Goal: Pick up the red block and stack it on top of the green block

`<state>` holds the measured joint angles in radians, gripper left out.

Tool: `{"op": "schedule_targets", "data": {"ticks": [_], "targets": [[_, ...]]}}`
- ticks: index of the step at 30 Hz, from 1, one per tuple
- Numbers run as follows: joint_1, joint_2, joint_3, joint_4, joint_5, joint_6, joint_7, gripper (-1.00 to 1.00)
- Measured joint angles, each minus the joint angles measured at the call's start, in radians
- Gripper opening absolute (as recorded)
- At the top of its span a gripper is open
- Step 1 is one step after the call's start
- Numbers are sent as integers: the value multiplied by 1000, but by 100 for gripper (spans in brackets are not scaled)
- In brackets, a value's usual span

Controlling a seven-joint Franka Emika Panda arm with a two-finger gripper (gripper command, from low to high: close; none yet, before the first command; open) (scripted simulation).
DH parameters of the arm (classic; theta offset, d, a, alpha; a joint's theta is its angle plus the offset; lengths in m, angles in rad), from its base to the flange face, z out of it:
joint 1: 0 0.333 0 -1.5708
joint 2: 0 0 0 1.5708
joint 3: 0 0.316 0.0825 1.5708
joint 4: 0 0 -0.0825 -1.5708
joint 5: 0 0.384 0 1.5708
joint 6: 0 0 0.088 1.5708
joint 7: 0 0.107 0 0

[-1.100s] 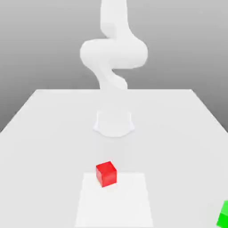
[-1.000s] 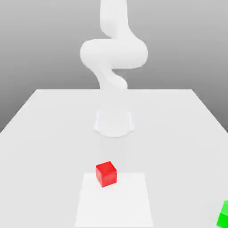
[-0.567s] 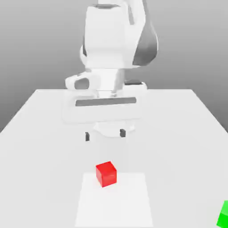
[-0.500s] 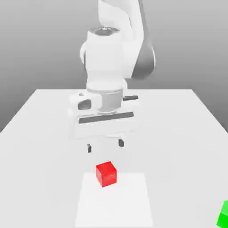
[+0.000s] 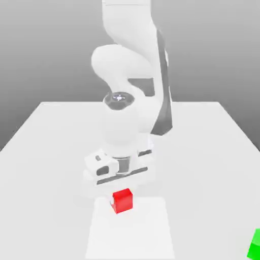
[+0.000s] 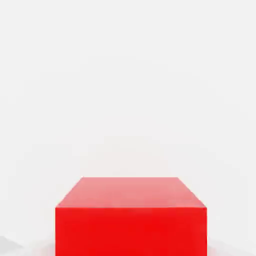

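Red block (image 5: 123,202) on the desk (image 5: 45,203), the claw (image 5: 122,201) right down at it; whether it is wide, narrow or gripping, I cannot tell. Flat faces and crisp edges suggest something stiff, light and hardly fragile, though smooth sides might slip. Best hold: two opposite upright sides, squarely, at mid-height. Beneath the block lies the edge of a pale square (image 5: 132,233); well apart from it, toward the exterior view's right, sits the green block (image 5: 255,246).
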<state>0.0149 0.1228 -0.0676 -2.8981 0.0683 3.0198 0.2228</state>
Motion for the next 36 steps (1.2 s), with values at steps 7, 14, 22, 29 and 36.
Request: {"op": "schedule_targets", "data": {"ticks": [7,14,22,29,36], "targets": [[8,-199,-4,0,-81,-199,45,-100],[154,-79,74,239,-52,-318,-67,-100],[268,84,175,529,-96,-447,-146,-100],[376,252,234,734,-172,-489,-171,-100],[390,321,221,743,-192,-431,-160,100]]}}
